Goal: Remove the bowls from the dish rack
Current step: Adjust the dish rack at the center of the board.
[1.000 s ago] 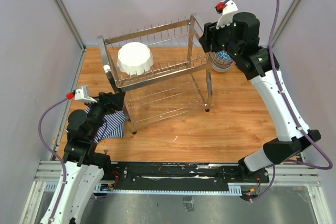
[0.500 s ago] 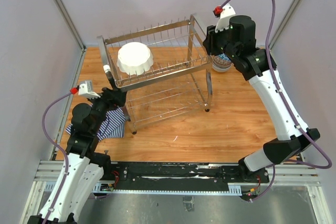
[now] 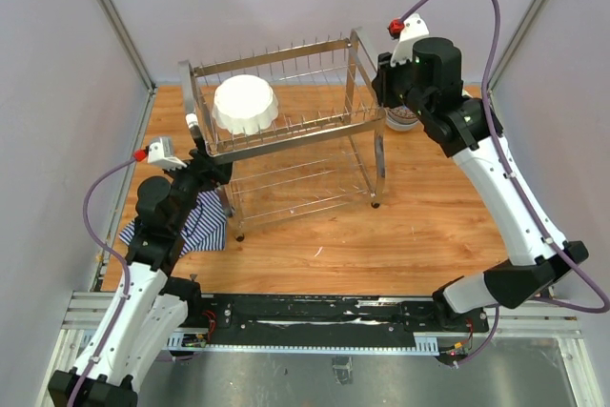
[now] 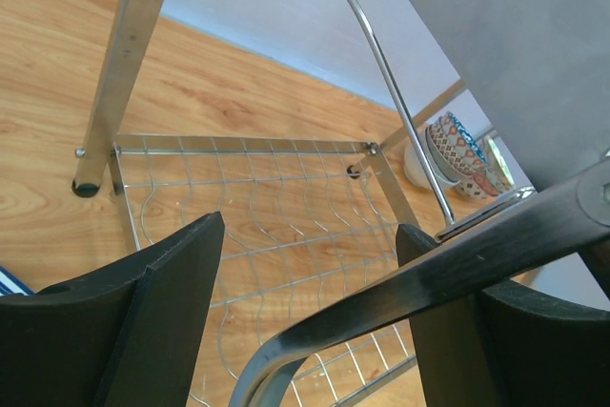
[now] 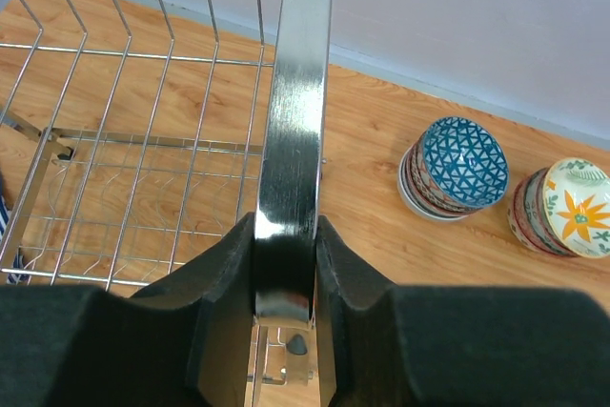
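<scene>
One bowl is left to unload, by my read: the large white scalloped ceramic bowl [image 3: 245, 105] sits, apparently inverted, on the top tier of the two-tier chrome wire dish rack [image 3: 295, 188], toward its left end. Two stacks of small patterned bowls [image 5: 457, 167], one topped blue and one with an orange flower, are on the wooden worktop [image 3: 429, 226] just past the rack's right end. My right end effector [image 5: 284, 245] is pinched onto the flat chrome end bar [image 5: 295, 92], with a pad on each face. My left end effector [image 4: 310, 226] has its jaws apart, straddling the chrome loop handle [image 4: 400, 288] at the other end. It isn't clamped, and I can't tell if a pad touches. This looks like a two-arm hold to steady or shift the rack. I'd close the left on the handle before loading it, then move both ends together and level so the white bowl doesn't slide. I'd also keep the right end clear of the stacks.
</scene>
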You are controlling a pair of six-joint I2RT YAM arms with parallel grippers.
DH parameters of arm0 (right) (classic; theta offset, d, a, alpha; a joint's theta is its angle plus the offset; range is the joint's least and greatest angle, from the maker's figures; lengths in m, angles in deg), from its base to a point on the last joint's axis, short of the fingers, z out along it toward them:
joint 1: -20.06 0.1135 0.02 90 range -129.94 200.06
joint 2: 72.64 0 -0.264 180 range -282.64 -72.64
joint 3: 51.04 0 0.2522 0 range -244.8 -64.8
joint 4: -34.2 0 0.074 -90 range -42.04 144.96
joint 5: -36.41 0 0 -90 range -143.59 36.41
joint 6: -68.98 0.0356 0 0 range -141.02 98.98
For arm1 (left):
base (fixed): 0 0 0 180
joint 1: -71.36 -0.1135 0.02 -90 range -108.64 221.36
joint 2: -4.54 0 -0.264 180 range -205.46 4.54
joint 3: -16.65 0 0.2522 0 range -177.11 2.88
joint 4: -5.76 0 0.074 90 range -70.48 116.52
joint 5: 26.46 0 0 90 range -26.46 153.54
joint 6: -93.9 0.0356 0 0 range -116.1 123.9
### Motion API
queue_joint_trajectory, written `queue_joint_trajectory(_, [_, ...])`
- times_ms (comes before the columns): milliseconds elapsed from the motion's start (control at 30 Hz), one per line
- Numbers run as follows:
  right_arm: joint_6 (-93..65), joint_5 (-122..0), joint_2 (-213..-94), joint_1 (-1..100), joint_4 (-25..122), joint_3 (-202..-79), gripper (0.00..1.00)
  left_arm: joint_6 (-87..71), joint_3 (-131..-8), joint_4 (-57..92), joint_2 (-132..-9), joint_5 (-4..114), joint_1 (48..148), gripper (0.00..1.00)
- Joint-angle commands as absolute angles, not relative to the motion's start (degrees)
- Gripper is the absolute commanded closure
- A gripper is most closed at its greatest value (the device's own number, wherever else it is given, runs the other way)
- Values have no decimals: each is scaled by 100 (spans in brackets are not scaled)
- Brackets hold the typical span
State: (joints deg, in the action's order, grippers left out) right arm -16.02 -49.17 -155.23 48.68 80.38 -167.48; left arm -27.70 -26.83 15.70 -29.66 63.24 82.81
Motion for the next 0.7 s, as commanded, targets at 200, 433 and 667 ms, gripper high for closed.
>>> queue_joint_trajectory(200, [-1737,-4343,-14770,5146,8330,-16436,84,-2848,-2787,693,-3590,6303,8279,23])
queue_joint_trajectory(433, [-1785,-4389,-14830,5150,8360,-16477,63,-2822,-2783,937,-3417,6360,8276,23])
queue_joint_trajectory(667, [-1852,-4417,-15000,5148,8258,-16780,45,-2784,-2859,1829,-2629,6638,8279,22])
